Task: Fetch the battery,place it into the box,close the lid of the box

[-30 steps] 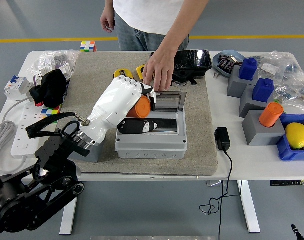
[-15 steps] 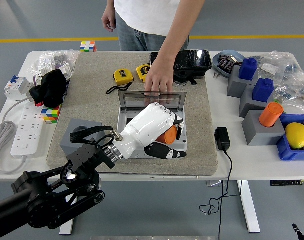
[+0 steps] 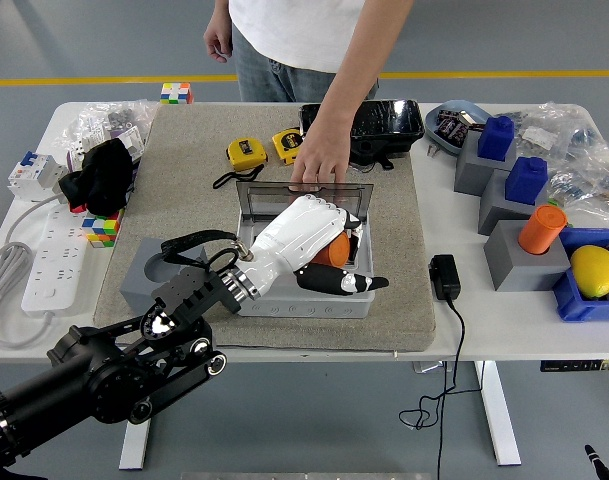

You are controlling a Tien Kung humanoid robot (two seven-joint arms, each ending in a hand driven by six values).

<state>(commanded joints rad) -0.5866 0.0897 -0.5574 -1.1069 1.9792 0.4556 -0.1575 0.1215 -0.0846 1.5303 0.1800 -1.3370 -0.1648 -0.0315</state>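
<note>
Moved: left hand [image 3: 309, 240] sits a little farther from the worktop's near edge than half a second ago, over the box; the arm has reached out from the near left corner.
Worktop [image 3: 504, 310]: white, with a grey mat [image 3: 184, 190] across its middle.
Person: at the far edge, one hand [image 3: 320, 160] pressing the upright lid [image 3: 304, 195].
Box [image 3: 304, 295]: grey, open, on the mat toward the near edge.
Left hand: white fingers clenched around the battery.
Battery [image 3: 331, 249]: orange, held over the box interior.
</note>
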